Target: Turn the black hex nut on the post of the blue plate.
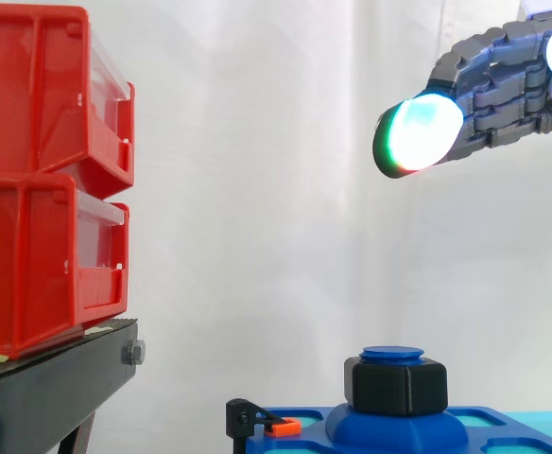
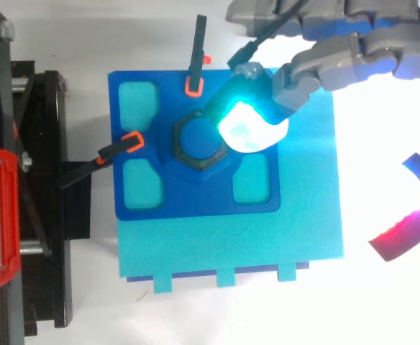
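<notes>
A black hex nut [image 1: 396, 386] sits on the blue post [image 1: 392, 355] at the middle of the blue plate [image 2: 145, 194]; from above the nut [image 2: 183, 159] rings the round post top [image 2: 199, 140]. My hand [image 1: 503, 76] hangs high above the nut, coming in from the right, with its fingers stretched out and spread. One glowing fingertip [image 1: 418, 132] points left, well clear of the nut. From above, that fingertip [image 2: 249, 126] hovers just right of the post, and the thumb [image 2: 404, 230] stays far off to the right. Nothing is held.
Two stacked red bins [image 1: 49, 180] stand on a black stand [image 1: 59, 378] at the left. Black clamps with orange tips [image 2: 194, 83] hold the plate at its top and left edges. A light cyan base [image 2: 231, 244] lies under the plate.
</notes>
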You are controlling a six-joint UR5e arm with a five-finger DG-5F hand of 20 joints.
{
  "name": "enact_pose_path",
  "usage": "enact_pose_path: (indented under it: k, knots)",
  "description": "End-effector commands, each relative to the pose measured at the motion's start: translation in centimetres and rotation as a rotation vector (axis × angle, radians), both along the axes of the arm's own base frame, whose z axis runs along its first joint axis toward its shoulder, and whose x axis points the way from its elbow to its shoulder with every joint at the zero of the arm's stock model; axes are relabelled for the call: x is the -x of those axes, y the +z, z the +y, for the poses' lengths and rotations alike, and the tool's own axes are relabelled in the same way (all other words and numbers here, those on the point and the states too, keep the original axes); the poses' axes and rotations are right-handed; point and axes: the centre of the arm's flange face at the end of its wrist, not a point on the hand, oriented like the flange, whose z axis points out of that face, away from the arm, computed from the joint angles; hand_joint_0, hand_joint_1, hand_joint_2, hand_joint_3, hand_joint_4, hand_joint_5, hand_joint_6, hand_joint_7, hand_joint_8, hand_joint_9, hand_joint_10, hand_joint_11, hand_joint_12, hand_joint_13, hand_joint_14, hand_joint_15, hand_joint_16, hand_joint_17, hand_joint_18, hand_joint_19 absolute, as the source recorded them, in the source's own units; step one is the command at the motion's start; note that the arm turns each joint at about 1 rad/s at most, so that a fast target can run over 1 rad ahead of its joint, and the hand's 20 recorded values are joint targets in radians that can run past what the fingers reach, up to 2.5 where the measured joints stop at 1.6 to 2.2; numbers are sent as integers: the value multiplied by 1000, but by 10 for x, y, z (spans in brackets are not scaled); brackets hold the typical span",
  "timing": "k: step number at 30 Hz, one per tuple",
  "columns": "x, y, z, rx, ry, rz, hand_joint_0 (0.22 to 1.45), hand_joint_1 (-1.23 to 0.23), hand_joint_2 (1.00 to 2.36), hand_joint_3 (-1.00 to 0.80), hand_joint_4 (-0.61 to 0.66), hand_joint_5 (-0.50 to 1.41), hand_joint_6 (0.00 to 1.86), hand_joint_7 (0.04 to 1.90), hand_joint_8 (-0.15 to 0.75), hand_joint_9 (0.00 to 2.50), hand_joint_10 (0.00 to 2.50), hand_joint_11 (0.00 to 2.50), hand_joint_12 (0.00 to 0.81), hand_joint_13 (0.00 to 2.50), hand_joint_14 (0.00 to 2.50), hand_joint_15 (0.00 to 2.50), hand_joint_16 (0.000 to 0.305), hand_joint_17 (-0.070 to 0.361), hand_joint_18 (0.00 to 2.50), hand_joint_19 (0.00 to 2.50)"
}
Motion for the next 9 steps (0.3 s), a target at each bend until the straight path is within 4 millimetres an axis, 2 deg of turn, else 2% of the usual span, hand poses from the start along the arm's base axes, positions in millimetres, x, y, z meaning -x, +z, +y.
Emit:
enact_pose_path:
  k: [1, 4, 7, 9]
  knots:
    - [0, 0, 1, 0, 2, 0, 438, -483, 1000, -500, 35, -238, 501, 555, 138, 0, 0, 0, 340, 0, 0, 0, 61, 138, 0, 0]
    - [0, 0, 1, 0, 2, -1, 439, -483, 1000, -500, 45, -238, 501, 616, 139, 0, 0, 0, 339, 0, 0, 0, 61, 138, 0, 0]
    - [0, 1, 1, 0, 2, -3, 439, -486, 1000, -500, 36, -236, 501, 547, 141, 0, 0, 0, 341, 0, 0, 0, 61, 138, 0, 0]
    - [0, 0, 1, 0, 2, 0, 439, -487, 1000, -500, 42, -236, 501, 584, 142, 0, 0, 0, 342, 0, 0, 0, 61, 138, 0, 0]
